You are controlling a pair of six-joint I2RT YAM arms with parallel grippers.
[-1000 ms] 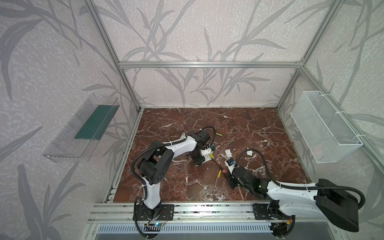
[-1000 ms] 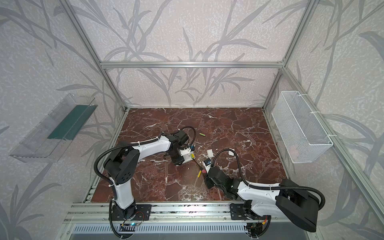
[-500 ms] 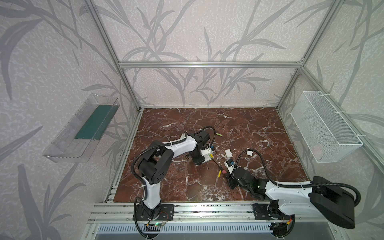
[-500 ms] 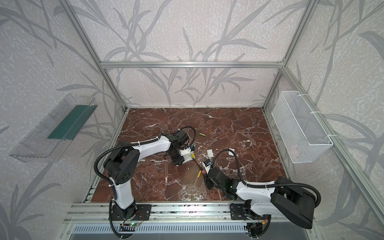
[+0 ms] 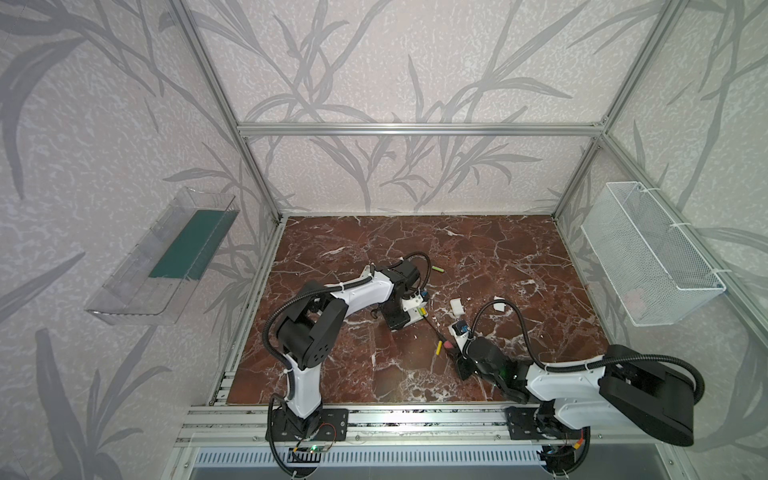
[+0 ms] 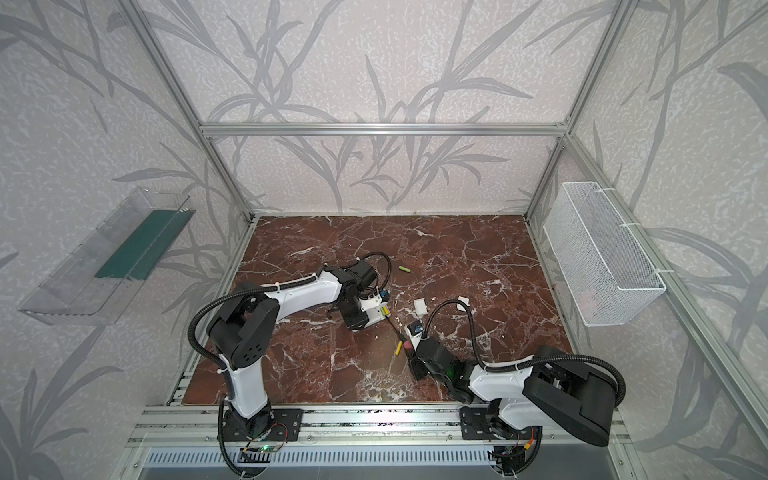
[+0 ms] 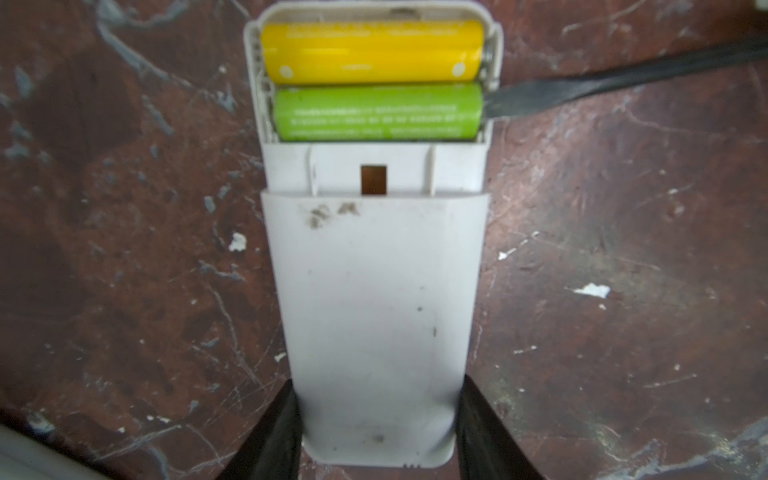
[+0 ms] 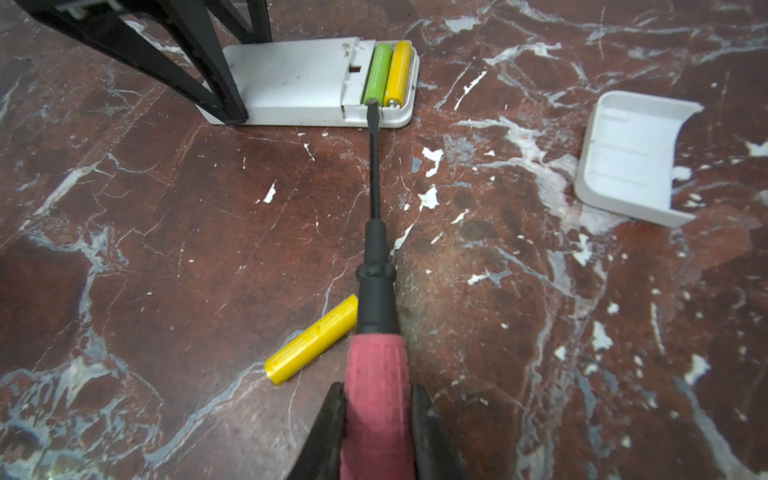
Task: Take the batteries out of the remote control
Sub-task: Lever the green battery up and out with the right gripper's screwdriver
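Batteries first: two slim cylinders, one yellow (image 7: 372, 52) and one green (image 7: 376, 112), lying side by side in the open bay at the end of the flat white plastic remote control (image 7: 374, 311), mid-desk and a little left of centre. Two more already out on the red-brown marble desk (image 8: 166, 208): a loose yellow one (image 8: 311, 338) just near of the remote, right beside the tool, and a loose green one (image 5: 438, 269) well apart toward the far side. Curved white battery cover (image 8: 631, 158) off and lying to the right.

Hardly any change over the last second: only a small shuffle of the right arm's rear links in both top views, both grippers planted on the same spots as before. No battery popped in that time, so probably a slow, careful pry rather than a stall. Half the job done, by the look of it.

Left gripper (image 7: 378, 388) clamped on the remote's closed end, pinning it flat. Right gripper (image 8: 376, 395) clenched round the red handle of the thin black-shafted screwdriver (image 8: 375, 166), blade tip touching the end of the seated green cell at the bay's side wall.

Seated pair glossy and clean, fine print along the sleeves, snug against each other, yellow against the end wall. Green likely next to lever out.
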